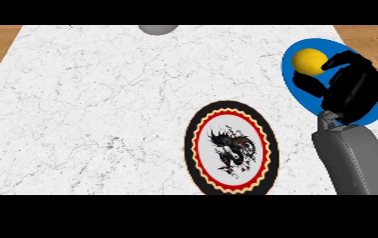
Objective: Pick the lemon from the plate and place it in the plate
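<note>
A yellow lemon [308, 59] lies on a blue plate [293, 89] at the right side of the marble counter. My right hand [352, 89] hovers over that plate just right of the lemon, with its fingers and thumb spread on either side of the fruit but not closed on it. A second plate [231, 148], black-rimmed with a red and yellow ring and a dark dragon picture on white, sits at the lower middle with nothing on it. My left hand does not show.
A grey round object [157, 29] peeks in at the counter's far edge. Wooden surface shows at the top left corner [9, 37] and top right corner. My right forearm [348, 157] comes in from the lower right.
</note>
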You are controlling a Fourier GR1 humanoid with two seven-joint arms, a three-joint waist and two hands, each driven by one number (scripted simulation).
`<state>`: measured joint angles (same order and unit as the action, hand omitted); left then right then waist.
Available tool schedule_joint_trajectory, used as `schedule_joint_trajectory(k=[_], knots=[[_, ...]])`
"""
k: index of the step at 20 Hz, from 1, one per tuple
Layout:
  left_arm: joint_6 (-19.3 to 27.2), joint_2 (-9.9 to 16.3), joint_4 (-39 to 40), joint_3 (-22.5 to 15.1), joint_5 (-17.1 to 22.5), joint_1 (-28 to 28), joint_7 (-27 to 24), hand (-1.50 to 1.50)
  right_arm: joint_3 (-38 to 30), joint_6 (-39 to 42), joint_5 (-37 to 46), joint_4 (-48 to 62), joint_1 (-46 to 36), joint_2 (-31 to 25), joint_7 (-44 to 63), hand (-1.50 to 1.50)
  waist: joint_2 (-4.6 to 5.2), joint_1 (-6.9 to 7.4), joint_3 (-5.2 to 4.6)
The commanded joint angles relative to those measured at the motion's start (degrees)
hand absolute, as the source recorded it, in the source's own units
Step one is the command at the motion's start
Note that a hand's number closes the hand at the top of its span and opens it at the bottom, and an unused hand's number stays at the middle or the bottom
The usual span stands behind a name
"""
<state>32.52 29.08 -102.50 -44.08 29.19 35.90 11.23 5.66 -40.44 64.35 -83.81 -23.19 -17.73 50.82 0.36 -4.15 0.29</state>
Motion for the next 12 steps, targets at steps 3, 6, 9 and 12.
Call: schedule_joint_trajectory(k=[3,6,9,12], knots=[[-0.6,-0.4,-3.0,9.9,-3.1,-14.7,-5.9,0.0,-5.3,-5.7,-4.1,3.5,0.7,-3.3,-3.7,1.5,0.23,0.48,0.04],[-0.9,0.4,-3.1,10.0,-2.4,-15.5,-5.9,0.0,-6.7,-6.8,-6.2,5.4,2.0,-4.3,-6.2,1.5,0.27,0.52,0.06],[-0.2,0.3,-2.8,8.7,-2.9,-15.2,-6.9,0.0,-9.5,-8.0,-9.3,8.3,1.3,-6.4,-8.6,1.5,0.42,1.62,0.17],[-0.1,0.4,-2.7,8.4,-2.6,-15.8,-7.3,0.0,-9.9,-0.3,-13.7,14.8,3.2,-6.3,-7.3,-1.5,0.9,2.39,0.02]])
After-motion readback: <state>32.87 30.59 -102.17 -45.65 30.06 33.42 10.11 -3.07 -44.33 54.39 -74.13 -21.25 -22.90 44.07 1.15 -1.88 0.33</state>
